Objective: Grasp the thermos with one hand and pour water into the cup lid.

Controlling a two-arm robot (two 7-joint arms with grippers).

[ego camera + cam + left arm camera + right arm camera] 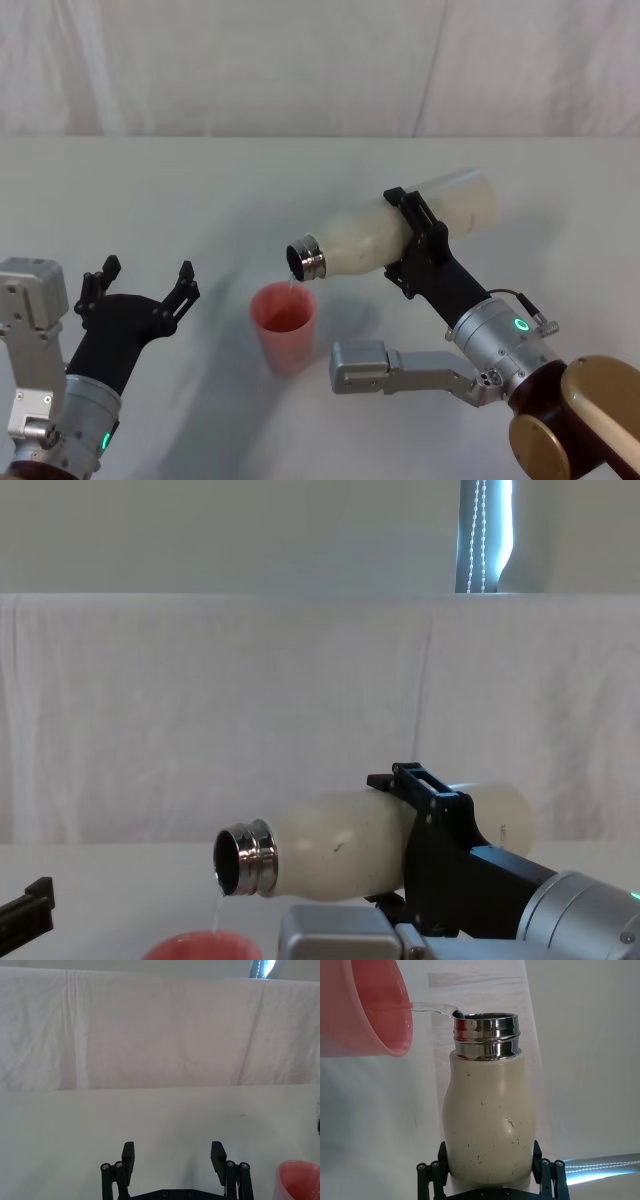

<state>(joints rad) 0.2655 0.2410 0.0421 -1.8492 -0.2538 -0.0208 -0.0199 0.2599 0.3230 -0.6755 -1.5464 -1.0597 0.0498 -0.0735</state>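
Head view: the right gripper point(418, 243) is clamping the thermos point(400, 232) around its body, fingers pressed on either side. The thermos is being held nearly on its side, base up and to the right, steel neck down and to the left, so the water runs out. The mouth is sitting just above the far rim of the cup lid point(284, 325), which is standing upright on the table point(180, 190), open side up. A thin stream is dropping from the lip into it. The left gripper point(136, 290) is parked left of the cup lid, well apart from it, claw spread and holding nothing, probably kept out of the pour's way.

Left wrist view: the left gripper point(173, 1155) is pointing across the bare table point(100, 1115) toward the white backdrop point(150, 1030), its fingers wide apart. The cup lid point(299, 1180) is showing just beside it at the frame edge.

Right wrist view: the thermos point(490, 1120) is sitting between the right gripper's fingers point(432, 1172), gripped around the middle of the body, leaving the neck free. A stream of water point(432, 1008) is arcing from the steel lip into the pink cup lid point(367, 1007).

Chest view: the thermos point(335, 845) is lying close to level, neck slightly down. A faint trickle is falling to the cup lid point(200, 946) directly beneath. The tilt looks shallow, likely to keep the flow slow and inside the small cup.
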